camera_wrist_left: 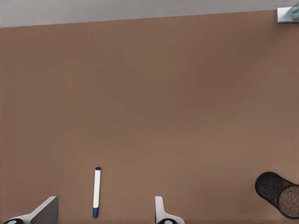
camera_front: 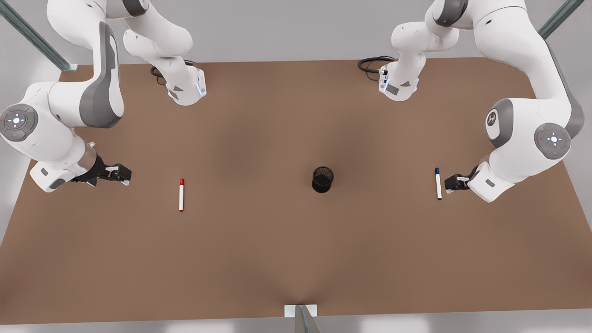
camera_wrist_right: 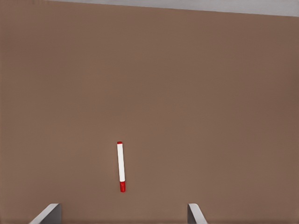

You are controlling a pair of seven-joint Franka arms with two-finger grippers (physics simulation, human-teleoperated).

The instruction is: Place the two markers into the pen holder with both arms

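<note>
Lying flat on the bench [camera_front: 259, 259], both markers are not picked up yet, so nothing is in the holder [camera_front: 322, 179], which stands upright between them. The red marker [camera_front: 181, 195] runs front to back, cap pointing toward the arm bases, well apart from the right gripper [camera_front: 126, 175], jaws wide. The blue marker [camera_front: 438, 183] lies the same way, just beside the left gripper [camera_front: 447, 183], jaws wide too

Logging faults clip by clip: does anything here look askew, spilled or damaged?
Nothing stands out. The red marker and blue marker lie flat on the table; the pen holder stands upright and undamaged.
</note>
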